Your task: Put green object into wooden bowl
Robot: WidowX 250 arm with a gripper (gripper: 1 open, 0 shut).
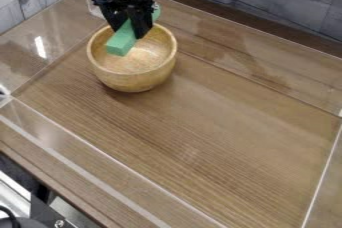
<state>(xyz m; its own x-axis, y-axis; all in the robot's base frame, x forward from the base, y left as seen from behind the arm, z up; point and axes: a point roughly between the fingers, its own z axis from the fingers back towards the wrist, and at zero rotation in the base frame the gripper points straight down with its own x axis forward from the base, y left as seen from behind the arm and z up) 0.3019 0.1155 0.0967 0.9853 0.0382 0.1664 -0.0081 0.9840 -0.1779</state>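
The green block (123, 41) is gripped between the black gripper's (127, 29) fingers. It is held tilted over the wooden bowl's (134, 74) back-left rim, on the wood-grain table (227, 122).

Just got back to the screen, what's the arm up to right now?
The claw is shut on the green block and holds it tilted over the wooden bowl, on the bowl's left side as the camera sees it. The block's lower end dips inside the rim, but it hasn't been let go. The rest of the wooden table inside the clear barrier shows nothing else.
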